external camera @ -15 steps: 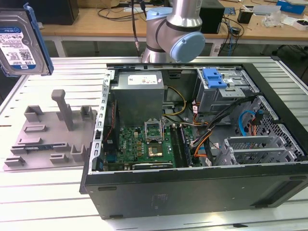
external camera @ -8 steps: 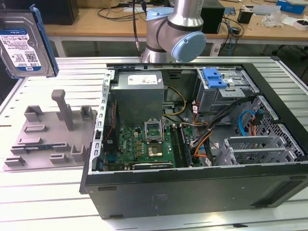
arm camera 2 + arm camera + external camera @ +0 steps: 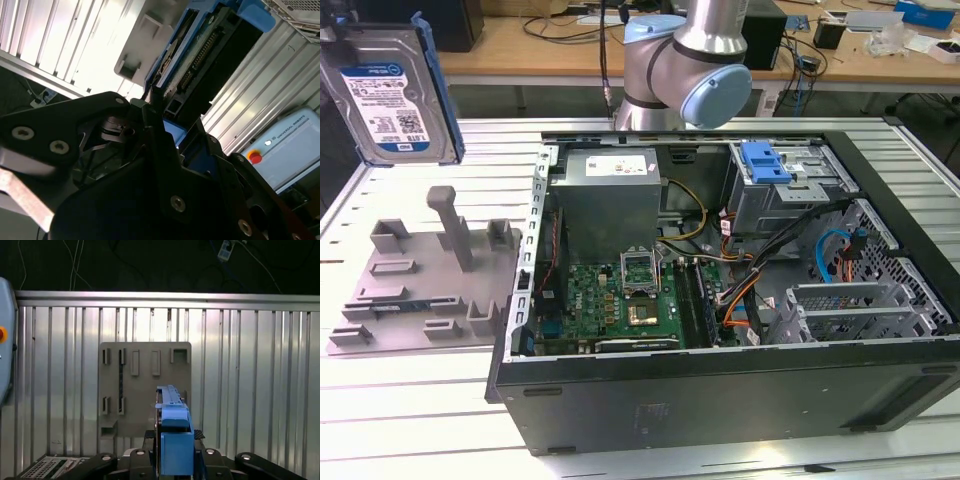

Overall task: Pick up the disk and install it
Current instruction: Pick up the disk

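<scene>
While the disk [image 3: 390,90] hangs in the air at the far left of the exterior view, label facing the camera and blue carrier rail down its right-hand edge, the pick-up half of the job looks done. In the first wrist view the pincer [image 3: 175,442] is clamped on it, a black finger on either side of the blue rail. Gripping it by the edge, I'd say, leaves both flat faces free.

Below it, on the slatted metal surface [image 3: 410,420], lies the grey holder plate [image 3: 420,290]. Its slots and posts stand bare but for a thin dark strip in one pair of slots, and they look made to prop a drive upright so it can be taken from above.

Moving right, we reach the open computer case [image 3: 720,400], lying on its side with the panel off and everything reachable from overhead. Inside, the power supply [image 3: 605,190] sits at the far left, with the green motherboard [image 3: 620,300] nearer us. Behind the case rises the robot arm [image 3: 685,60].

Further right is the metal drive cage [image 3: 800,195], topped by a blue latch [image 3: 765,162]. The disk is well apart from that cage, right across the case, so by my reading installation is not yet done.
</scene>
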Available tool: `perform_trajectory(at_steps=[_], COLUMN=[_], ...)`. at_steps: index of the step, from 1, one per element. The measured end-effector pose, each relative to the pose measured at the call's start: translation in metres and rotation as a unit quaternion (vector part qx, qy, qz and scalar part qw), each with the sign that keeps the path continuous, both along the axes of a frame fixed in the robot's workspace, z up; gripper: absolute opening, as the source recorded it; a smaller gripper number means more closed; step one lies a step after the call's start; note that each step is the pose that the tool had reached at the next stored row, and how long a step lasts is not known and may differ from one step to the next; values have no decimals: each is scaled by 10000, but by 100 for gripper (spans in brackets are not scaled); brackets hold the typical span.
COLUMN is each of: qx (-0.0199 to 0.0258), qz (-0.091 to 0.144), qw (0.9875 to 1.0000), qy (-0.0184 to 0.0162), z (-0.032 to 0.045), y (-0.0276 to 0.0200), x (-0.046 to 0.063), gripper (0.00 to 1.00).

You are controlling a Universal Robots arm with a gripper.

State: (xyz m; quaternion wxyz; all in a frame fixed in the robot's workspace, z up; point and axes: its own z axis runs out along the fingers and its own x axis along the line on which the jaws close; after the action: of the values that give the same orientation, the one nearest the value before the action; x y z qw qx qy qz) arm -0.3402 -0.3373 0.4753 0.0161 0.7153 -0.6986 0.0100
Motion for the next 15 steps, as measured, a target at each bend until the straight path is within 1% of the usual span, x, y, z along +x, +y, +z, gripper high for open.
perform_trajectory(at_steps=[1,4,10,13,15], qx=[0,0,0,0,2], qz=[-1,-1,-1,0,-2], qw=[10000,10000,10000,10000,10000], qy=[0,1,0,0,0], z=[2,36,90,105,114], y=[-11,-68,-139,-183,-223], x=[33,207,412,522,612], gripper=[37,37,37,37,37])
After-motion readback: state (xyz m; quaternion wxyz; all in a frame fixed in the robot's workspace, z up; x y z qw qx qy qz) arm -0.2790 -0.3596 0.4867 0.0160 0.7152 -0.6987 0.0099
